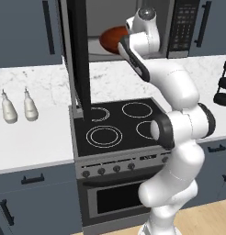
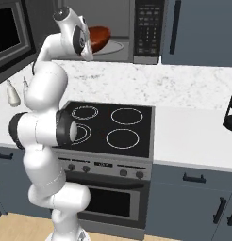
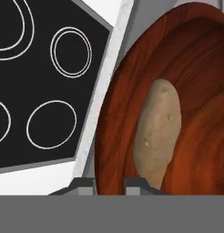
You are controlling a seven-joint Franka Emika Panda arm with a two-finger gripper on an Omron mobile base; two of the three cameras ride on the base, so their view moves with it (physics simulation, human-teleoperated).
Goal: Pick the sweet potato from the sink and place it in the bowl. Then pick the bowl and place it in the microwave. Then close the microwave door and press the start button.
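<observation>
My white arm reaches up over the black glass cooktop (image 2: 111, 123), whose white ring burners lie far below my hand and show again past the bowl's rim in the hand view. Ahead of my hand is the large black over-range microwave (image 2: 146, 30) with its button panel off to my right. Its wide black microwave door (image 1: 80, 55) with the dark window stands swung out on my left, edge-on to the left base camera.

In front of my hand, inside the microwave's mouth, is the wide, shallow, glossy reddish-brown bowl (image 3: 200, 82). From the right base view it seems to sit on the pale round plate in the cavity, though my wrist hides part of it, so I cannot be sure it rests fully there.

My gripper (image 3: 109, 184) is at the bowl's near rim: the two dark finger tips stand on either side of the rim's edge, one outside and one inside. Whether they pinch it or merely straddle it I cannot tell.

The small tan, tapered sweet potato (image 3: 158, 134) lies lengthwise in the bowl's hollow, just beyond my inner finger tip.
</observation>
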